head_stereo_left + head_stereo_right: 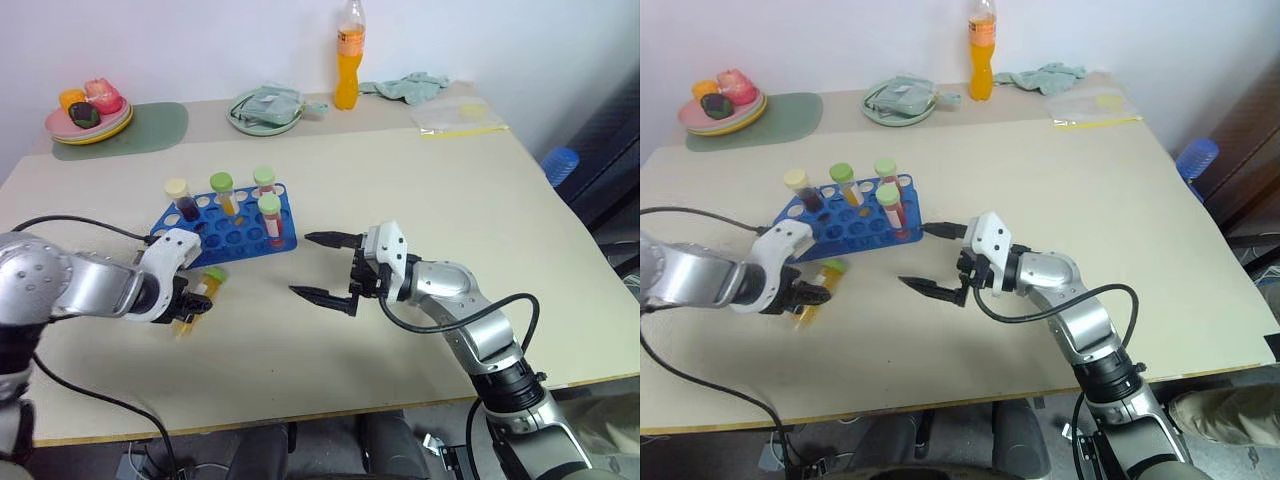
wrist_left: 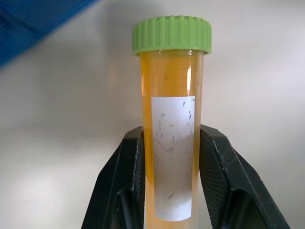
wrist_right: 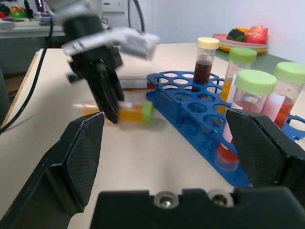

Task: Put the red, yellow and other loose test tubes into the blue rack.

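My left gripper [image 1: 190, 306] is shut on a yellow-orange test tube [image 1: 203, 288] with a green cap, which lies nearly level, low over the table just in front of the blue rack [image 1: 236, 232]. In the left wrist view the black fingers [image 2: 127, 181] press both sides of the labelled tube [image 2: 171, 119]. Several capped tubes stand upright in the rack: a dark one with a cream cap [image 1: 178, 196], a yellow one [image 1: 223, 190] and two red ones [image 1: 270, 215]. My right gripper [image 1: 298, 264] is open and empty, to the right of the rack, pointing at it.
Along the back edge stand an orange drink bottle [image 1: 347, 60], a pale green plate [image 1: 262, 112], a plate of toy fruit [image 1: 88, 115] on a green mat [image 1: 155, 125], a cloth [image 1: 410, 86] and a plastic bag [image 1: 456, 115]. A black cable [image 1: 80, 224] trails by the left arm.
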